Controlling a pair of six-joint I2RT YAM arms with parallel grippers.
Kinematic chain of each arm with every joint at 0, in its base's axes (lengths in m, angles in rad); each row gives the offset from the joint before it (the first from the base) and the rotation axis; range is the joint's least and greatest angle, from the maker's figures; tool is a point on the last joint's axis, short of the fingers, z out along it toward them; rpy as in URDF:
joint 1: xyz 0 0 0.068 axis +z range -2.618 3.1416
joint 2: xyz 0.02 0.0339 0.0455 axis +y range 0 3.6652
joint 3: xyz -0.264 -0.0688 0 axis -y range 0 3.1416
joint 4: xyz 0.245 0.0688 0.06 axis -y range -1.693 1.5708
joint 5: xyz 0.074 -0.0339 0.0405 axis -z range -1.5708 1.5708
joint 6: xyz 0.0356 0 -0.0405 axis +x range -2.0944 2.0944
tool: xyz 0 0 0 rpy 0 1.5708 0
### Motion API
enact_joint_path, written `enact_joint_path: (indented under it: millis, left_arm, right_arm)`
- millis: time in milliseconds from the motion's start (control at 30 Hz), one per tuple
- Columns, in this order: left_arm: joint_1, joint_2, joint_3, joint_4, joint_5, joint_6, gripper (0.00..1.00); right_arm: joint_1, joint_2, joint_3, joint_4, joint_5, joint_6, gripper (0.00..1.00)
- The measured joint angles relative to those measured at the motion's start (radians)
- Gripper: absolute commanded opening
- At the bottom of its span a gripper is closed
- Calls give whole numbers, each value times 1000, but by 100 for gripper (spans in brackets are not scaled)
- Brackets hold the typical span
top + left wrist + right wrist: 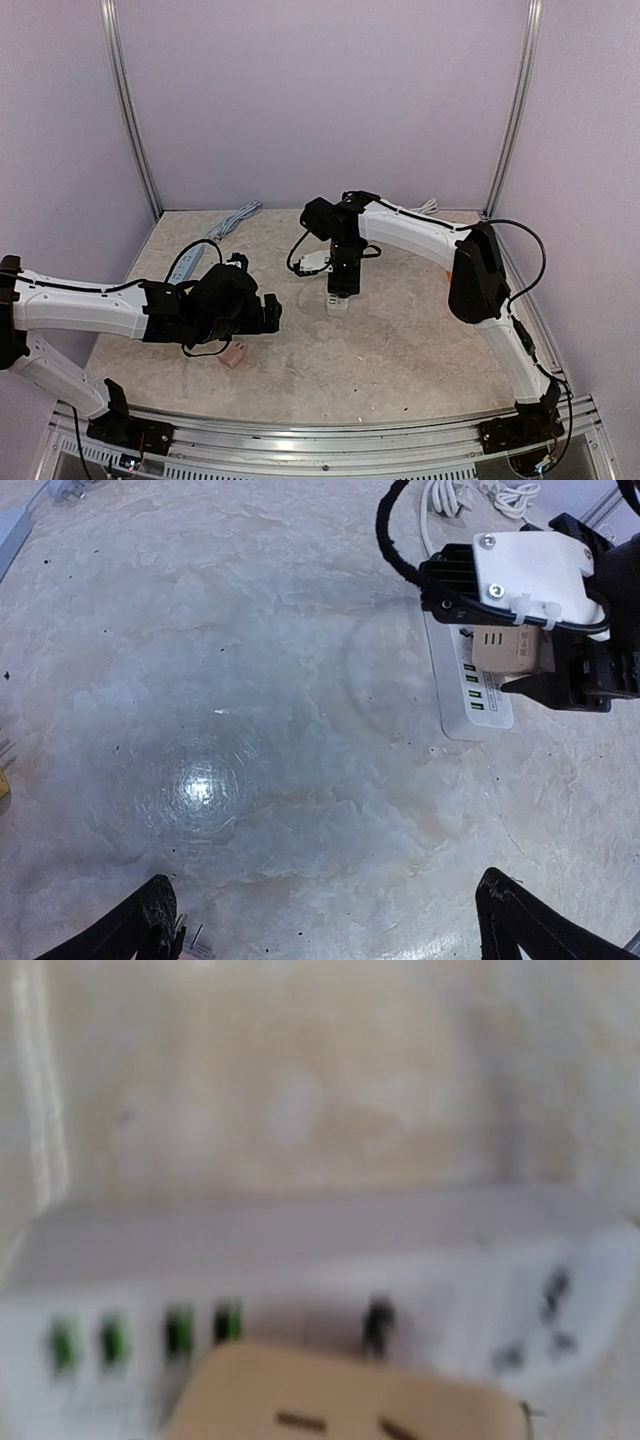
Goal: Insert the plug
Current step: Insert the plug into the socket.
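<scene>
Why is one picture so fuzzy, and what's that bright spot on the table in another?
Right wrist view: the power strip and tan plug sit very close to the lens, so both are blurred. Left wrist view: the bright spot is light glaring off the glossy table. Top view: sharp and evenly lit.

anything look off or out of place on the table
Nothing spilled or damaged. A small tan block lies loose beside the left arm, away from the power strip, where the right claw sits over a tan plug.

The plug (508,650) is over the power strip (470,695) on the table (250,680).
</scene>
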Motion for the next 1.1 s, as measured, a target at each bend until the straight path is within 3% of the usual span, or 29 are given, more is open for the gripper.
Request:
enact_joint_path:
  millis: [433, 467, 500, 533, 567, 1100]
  left_arm:
    - [0, -1, -19, 6, 0, -5, 99]
    - [0, -1, -19, 6, 0, -7, 99]
    - [0, -1, -21, 6, 0, -8, 99]
    - [0, -1, -22, 6, 0, -9, 99]
    - [0, -1, -23, 6, 0, -10, 99]
    - [0, -7, -30, 13, 0, -20, 99]
  right_arm:
    - [0, 31, 3, 34, -26, 1, 76]
    - [0, 31, 3, 35, -28, 1, 79]
    - [0, 30, 2, 36, -29, 1, 93]
    - [0, 29, 0, 39, -32, 3, 99]
    - [0, 27, -1, 44, -35, 6, 100]
    - [0, -41, -115, 156, -24, 1, 96]
